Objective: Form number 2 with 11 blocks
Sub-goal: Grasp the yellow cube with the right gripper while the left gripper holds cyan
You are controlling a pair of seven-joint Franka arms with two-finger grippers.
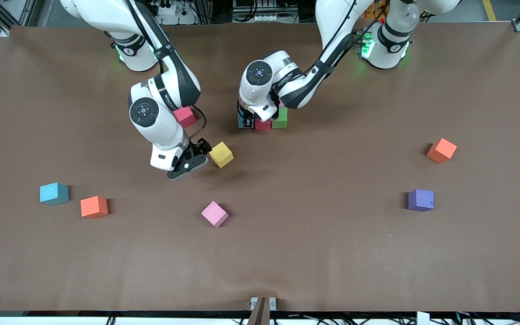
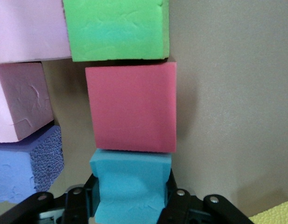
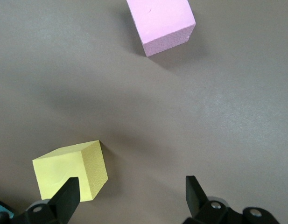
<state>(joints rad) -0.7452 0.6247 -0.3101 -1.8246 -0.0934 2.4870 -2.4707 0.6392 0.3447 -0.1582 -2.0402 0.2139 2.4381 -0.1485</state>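
From the front camera I see my left gripper (image 1: 247, 121) down at a short row of blocks mid-table: light blue, red block (image 1: 262, 125), green block (image 1: 280, 118).

My left wrist view shows its fingers pinching the light blue block (image 2: 129, 186), which touches the red one.

My right wrist view shows the right gripper (image 3: 132, 195) spread wide and empty beside the yellow block (image 3: 69, 169).

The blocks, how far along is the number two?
Done: a few blocks sit together mid-table, green block and red block in line. In hand: left claw shut on the light blue block, adding it beside the red. Right claw hangs open by the yellow block. Left: seven loose cubes.
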